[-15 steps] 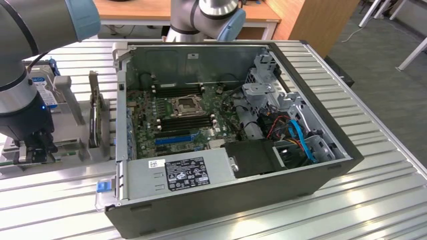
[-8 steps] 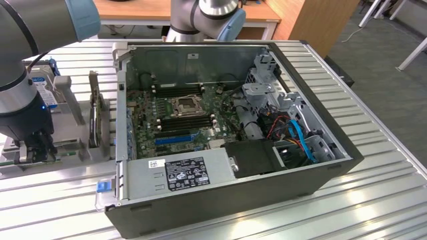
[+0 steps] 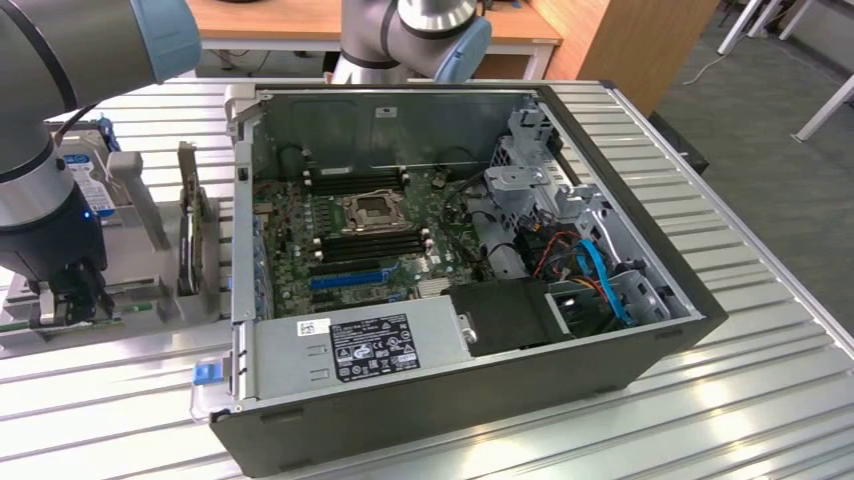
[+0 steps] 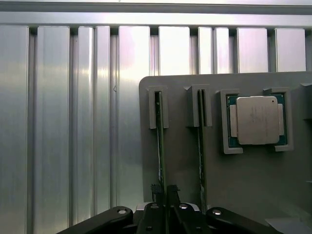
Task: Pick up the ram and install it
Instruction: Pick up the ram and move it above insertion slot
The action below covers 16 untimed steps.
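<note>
Wrist view: gripper [image 4: 164, 192] plumb; down at the ram [image 4: 159, 141]

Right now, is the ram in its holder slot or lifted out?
In: the ram stands on edge, its end seated in the grey holder's slot.

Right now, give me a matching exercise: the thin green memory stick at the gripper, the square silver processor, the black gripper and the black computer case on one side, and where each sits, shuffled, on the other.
1 thin green memory stick
2 square silver processor
3 black gripper
4 black computer case

A lying open on the ribbed metal table
B flat in a recess of the gray tray
C on edge in a tray slot
D down at one end of that stick

Pairs: 1C, 2B, 3D, 4A
</note>
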Each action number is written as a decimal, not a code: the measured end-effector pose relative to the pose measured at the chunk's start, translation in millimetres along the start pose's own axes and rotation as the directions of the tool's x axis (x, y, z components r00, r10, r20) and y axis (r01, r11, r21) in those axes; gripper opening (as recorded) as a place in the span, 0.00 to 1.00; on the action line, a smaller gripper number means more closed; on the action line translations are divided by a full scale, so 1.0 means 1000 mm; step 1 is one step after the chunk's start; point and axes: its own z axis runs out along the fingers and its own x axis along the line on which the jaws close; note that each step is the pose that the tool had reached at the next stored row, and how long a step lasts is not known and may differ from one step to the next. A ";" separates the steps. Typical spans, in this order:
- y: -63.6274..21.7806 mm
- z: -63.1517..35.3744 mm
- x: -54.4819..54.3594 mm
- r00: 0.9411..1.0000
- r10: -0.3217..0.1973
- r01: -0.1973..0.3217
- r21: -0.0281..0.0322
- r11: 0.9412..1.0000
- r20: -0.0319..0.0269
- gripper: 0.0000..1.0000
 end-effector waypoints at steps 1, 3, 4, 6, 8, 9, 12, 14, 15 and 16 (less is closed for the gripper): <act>0.0000 0.0000 0.000 1.000 0.000 0.000 0.000 1.000 0.000 0.14; 0.0000 0.0000 0.000 1.000 0.000 0.000 0.000 1.000 0.000 0.14; 0.0000 0.0000 0.000 1.000 0.000 0.000 0.000 1.000 0.000 0.14; 0.0000 0.0000 0.000 1.000 0.000 0.000 0.000 1.000 0.000 0.13; 0.0000 0.0000 0.000 1.000 0.000 0.000 0.000 1.000 0.000 0.12; 0.0000 0.0000 0.000 1.000 0.000 0.000 0.000 1.000 0.000 0.12; 0.0000 0.0000 0.000 1.000 0.000 0.000 0.000 1.000 0.000 0.12; 0.0000 0.0000 0.000 1.000 0.000 0.000 0.000 1.000 0.000 0.12; 0.0000 0.0000 0.000 1.000 0.000 0.000 0.000 1.000 0.000 0.12; 0.0000 0.0000 0.000 1.000 0.000 0.000 0.000 1.000 0.000 0.12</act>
